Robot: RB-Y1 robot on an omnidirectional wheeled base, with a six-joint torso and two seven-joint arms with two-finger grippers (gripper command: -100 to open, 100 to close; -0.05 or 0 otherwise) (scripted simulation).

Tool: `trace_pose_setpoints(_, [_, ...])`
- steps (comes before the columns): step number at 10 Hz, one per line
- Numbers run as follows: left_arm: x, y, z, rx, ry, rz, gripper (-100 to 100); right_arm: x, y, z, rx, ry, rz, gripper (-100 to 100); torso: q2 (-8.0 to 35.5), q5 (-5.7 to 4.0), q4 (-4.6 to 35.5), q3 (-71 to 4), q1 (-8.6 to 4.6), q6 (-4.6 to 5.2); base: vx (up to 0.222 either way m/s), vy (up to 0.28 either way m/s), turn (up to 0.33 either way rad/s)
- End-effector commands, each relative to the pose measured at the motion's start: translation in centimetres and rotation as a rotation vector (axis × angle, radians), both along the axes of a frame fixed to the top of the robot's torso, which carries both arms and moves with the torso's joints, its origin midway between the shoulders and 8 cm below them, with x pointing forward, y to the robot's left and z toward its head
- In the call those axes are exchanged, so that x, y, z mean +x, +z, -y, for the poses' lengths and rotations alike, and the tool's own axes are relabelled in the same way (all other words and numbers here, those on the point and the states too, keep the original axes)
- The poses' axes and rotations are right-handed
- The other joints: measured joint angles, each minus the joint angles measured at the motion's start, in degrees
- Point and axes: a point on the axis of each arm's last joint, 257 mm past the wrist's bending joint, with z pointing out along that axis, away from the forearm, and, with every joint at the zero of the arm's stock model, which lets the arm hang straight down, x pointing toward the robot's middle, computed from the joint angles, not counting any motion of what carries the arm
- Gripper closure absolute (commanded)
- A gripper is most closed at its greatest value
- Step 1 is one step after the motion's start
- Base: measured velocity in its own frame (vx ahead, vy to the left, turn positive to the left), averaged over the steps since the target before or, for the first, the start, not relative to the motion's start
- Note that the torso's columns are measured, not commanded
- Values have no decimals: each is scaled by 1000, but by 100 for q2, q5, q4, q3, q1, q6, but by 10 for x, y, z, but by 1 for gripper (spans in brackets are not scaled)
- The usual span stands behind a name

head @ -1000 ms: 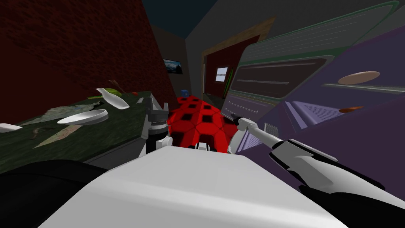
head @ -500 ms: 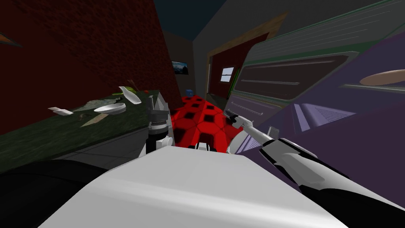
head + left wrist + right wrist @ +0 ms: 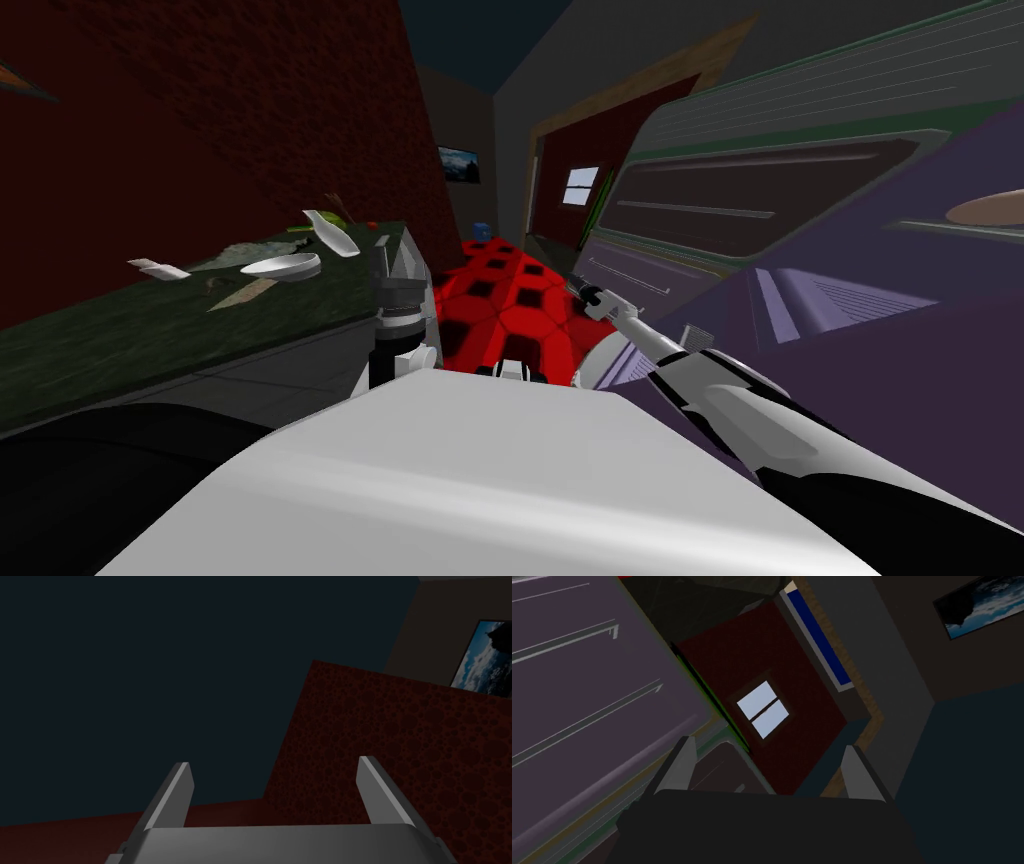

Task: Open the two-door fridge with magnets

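Note:
A tall purple front (image 3: 900, 330) fills the right of the head view, with a tan oval patch (image 3: 990, 208) stuck on it; I cannot tell whether it is the fridge. Farther along stand purple panels (image 3: 640, 275) with thin bar handles and a dark framed panel (image 3: 760, 200). My right gripper (image 3: 577, 287) reaches out low beside those panels, open and empty. In the right wrist view the right gripper (image 3: 767, 748) holds nothing, and the barred purple panels (image 3: 587, 676) lie beside one finger. My left gripper (image 3: 398, 255) is raised near the counter's corner, open and empty (image 3: 274, 761).
A dark green counter (image 3: 150, 330) runs along the left with a white bowl (image 3: 282, 265) and other dishes. A red and black tiled floor (image 3: 510, 300) forms a narrow aisle ahead. A dark red wall with a small window (image 3: 581, 185) shows through a wood-framed opening on the right.
My head view has swung left: the counter dishes and the tan oval have slid rightward in the picture. Both grippers keep their places and stay open.

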Motion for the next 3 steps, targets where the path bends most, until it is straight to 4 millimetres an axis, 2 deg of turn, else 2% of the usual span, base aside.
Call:
trace_pose_setpoints(1, [0, 0, 0, 0, 0, 0, 0, 12, 28, -51, 284, 47, 62, -100, 8, 0, 4, 7, 12, 6, -140, -154, 196])
trace_pose_setpoints(2, [0, 0, 0, 0, 0, 0, 0, 14, 42, -51, 362, 47, 88, -100, -19, 13, -3, -9, 50, 15, -80, -83, -22])
trace_pose_setpoints(3, [0, 0, 0, 0, 0, 0, 0, 16, 54, -46, 437, 39, 108, -100, -52, 23, -13, -30, 81, 15, -20, -12, -44])
